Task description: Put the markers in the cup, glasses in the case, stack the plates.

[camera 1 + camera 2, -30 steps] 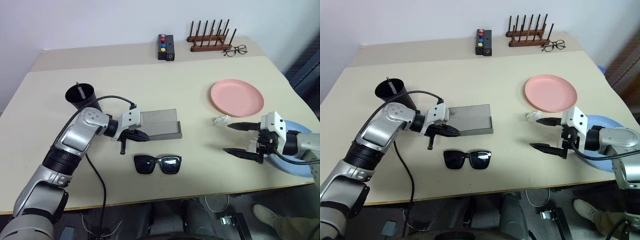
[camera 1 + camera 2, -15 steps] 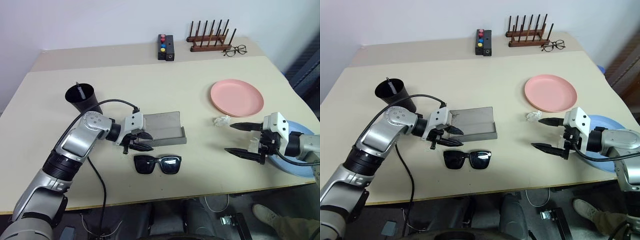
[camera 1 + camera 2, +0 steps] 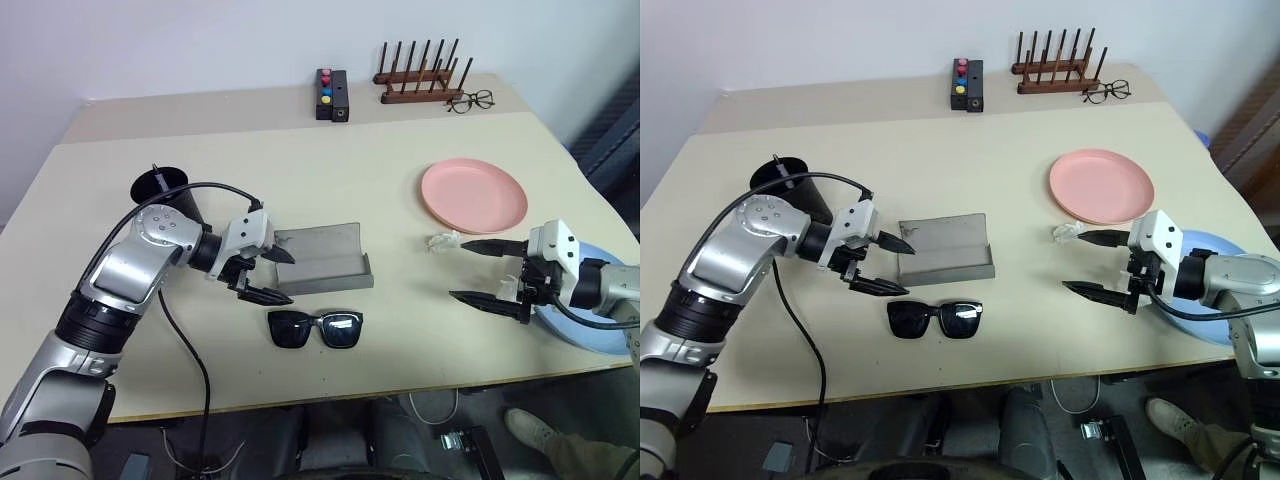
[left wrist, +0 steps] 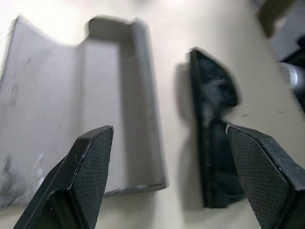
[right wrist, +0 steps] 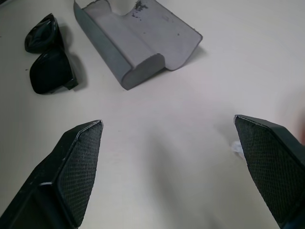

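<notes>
Standing far left, cup (image 3: 165, 195) with one marker inside; left gripper (image 3: 262, 274), shut a second ago, now spread beside the case (image 3: 322, 260), which lies newly opened. Sunglasses (image 3: 315, 328) just below, ready for loading; right gripper (image 3: 492, 272) spread, idle by the pink plate (image 3: 473, 195) and blue plate (image 3: 1215, 300).

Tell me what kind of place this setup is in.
Probably an indoor lab or test room: a plain beige table against a bare white wall, laid out with staged props such as a wooden peg rack, a button box and a pink plate.
</notes>
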Tool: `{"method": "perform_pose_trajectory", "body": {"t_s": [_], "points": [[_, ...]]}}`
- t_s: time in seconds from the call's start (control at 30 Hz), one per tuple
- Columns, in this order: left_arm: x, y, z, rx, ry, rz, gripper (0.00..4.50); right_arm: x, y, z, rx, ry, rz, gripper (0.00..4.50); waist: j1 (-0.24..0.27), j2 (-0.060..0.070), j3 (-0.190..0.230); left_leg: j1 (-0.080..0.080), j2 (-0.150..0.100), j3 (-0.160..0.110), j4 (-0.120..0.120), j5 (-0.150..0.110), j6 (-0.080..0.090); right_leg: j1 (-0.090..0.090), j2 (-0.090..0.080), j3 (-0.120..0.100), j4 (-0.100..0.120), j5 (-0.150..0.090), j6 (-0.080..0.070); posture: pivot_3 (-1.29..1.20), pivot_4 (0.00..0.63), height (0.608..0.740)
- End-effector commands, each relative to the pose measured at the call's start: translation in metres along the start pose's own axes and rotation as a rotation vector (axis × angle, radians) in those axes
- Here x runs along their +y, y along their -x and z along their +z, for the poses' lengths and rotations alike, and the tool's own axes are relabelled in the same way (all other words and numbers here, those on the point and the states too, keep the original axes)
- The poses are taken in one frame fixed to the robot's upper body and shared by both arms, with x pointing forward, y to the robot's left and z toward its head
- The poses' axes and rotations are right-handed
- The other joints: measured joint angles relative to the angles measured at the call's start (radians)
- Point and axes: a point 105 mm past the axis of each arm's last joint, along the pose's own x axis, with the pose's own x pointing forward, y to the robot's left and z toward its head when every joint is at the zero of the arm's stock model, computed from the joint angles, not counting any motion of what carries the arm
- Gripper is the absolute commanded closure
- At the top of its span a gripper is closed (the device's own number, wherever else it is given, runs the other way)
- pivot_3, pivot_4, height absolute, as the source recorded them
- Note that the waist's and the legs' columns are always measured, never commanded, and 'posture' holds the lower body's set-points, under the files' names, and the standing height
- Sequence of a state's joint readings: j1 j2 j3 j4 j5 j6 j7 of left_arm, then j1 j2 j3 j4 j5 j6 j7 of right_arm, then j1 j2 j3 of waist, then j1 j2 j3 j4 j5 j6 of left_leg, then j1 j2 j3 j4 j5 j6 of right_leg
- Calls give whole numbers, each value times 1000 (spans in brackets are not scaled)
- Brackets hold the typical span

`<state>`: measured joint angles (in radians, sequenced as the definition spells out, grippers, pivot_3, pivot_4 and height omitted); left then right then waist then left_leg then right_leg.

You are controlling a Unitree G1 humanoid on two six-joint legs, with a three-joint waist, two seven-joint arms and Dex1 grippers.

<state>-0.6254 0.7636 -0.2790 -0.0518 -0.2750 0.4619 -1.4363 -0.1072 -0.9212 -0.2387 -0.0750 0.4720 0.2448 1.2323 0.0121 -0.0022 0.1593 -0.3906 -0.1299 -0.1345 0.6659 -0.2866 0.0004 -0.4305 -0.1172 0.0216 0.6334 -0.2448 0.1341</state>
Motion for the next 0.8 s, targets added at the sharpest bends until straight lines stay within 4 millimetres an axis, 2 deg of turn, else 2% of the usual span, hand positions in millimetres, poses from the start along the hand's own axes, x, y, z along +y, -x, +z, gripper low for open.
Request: {"method": "perform_pose_trajectory", "body": {"t_s": [0.03,0.43,0.8], "points": [[-10,2,8,-9,-64,-61,629,-2,-1,5,-19,34,-11,0,0,0,0,0,0,0,0,0,0,0,0,0,0,0,0,0,150,740],[-21,-26,-1,15,-87,-192,629,-1,2,2,-18,29,-32,0,1,0,0,0,0,0,0,0,0,0,0,0,0,0,0,0,150,740],[-16,-42,-4,27,-74,-224,629,1,4,0,-15,20,-52,0,1,0,0,0,0,0,0,0,0,0,0,0,0,0,0,0,150,740]]}}
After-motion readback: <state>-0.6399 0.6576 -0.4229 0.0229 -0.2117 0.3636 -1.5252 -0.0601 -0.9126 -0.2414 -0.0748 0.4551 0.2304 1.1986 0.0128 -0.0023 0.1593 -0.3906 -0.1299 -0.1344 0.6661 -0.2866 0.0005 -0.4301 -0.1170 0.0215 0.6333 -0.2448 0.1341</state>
